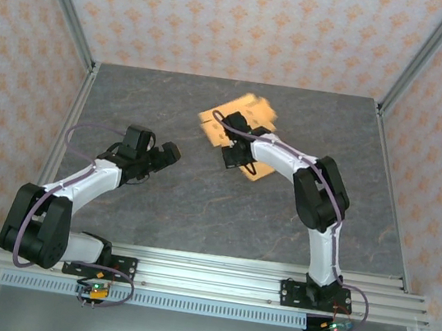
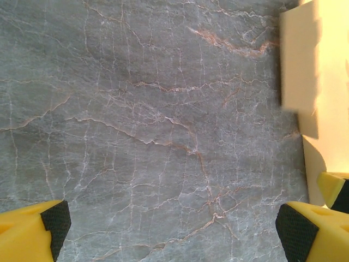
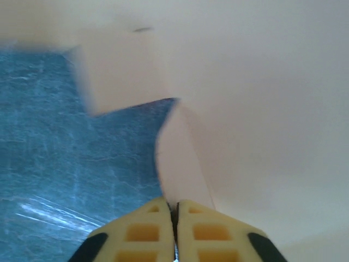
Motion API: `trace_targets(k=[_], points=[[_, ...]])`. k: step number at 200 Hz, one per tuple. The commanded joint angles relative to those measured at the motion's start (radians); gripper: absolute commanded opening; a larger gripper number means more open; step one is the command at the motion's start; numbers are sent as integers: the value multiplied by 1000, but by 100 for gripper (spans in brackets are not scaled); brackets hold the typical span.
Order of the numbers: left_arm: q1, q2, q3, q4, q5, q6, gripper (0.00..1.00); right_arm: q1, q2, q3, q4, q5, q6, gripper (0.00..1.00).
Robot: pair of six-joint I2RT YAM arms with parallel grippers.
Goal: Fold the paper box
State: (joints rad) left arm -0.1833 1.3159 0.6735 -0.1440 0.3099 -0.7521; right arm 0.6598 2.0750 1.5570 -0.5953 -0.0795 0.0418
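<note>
- the paper box [image 1: 256, 108], a tan, light-orange die-cut sheet of thin cardboard with flaps and tabs, lies mostly open on the far middle of the dark grey marbled table top [image 1: 171, 108], a little right of centre.
- from above, the sheet sits turned cornerwise to the table edges, one corner pointing far and one pointing near-right. its far right part looks blurred and perhaps lifted. the right arm covers its middle, so its long axis cannot be told for sure.
- the right gripper [image 1: 229, 142] is directly over the sheet, having reached from the near right toward the far left.
- in the right wrist view, the right gripper [image 3: 175, 218] has its yellow fingers pressed together on a narrow cardboard flap that rises into the seam between them. the rest of the paper box [image 3: 262, 82] spreads pale above and to the right.
- the left gripper [image 1: 164, 155] hovers over bare table, to the near left of the sheet and apart from it, so the right arm is much the nearer.
- in the left wrist view, the left gripper [image 2: 173, 221] is spread wide and holds nothing, and the paper box [image 2: 319, 65] edges in along the right side.
- judgement: the coming fold turns on the pinched flap swinging over the sheet, while the left arm would need to move right and away to press the sheet down.
</note>
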Motion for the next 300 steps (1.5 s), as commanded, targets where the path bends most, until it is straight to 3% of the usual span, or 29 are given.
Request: trace_targets(k=[1, 22, 33, 44, 60, 91, 135, 159, 182, 221, 272, 288, 300], points=[[-6, 9, 28, -14, -4, 12, 100, 69, -29, -69, -12, -29, 152, 3], [-7, 19, 48, -28, 12, 35, 100, 151, -106, -142, 87, -152, 392, 11], [-6, 22, 47, -25, 2, 44, 100, 186, -136, -167, 167, -232, 480, 27], [-6, 30, 56, -36, -6, 51, 100, 205, -157, -159, 148, -184, 512, 37], [-6, 44, 69, -38, 11, 53, 100, 188, -196, -180, 113, -125, 541, 42], [-7, 94, 96, -3, 50, 63, 100, 97, -307, -255, 144, -214, 523, 47], [-10, 230, 166, 34, 74, 104, 99, -60, -408, -296, 127, -164, 448, 52], [-13, 317, 226, 50, 100, 135, 83, -90, -425, -308, 132, -164, 425, 52], [-19, 378, 266, 64, 94, 173, 47, -95, -406, -290, 132, -198, 448, 52], [-21, 440, 303, 100, 151, 268, 2, -97, -426, -288, 139, -171, 642, 52], [-59, 385, 241, 253, 160, 288, 0, -89, -454, -310, 205, -129, 1124, 61], [-91, 366, 220, 318, 154, 322, 0, -91, -420, -315, 301, -183, 1249, 79], [-114, 352, 210, 356, 153, 345, 0, -96, -372, -290, 360, -247, 1307, 83]])
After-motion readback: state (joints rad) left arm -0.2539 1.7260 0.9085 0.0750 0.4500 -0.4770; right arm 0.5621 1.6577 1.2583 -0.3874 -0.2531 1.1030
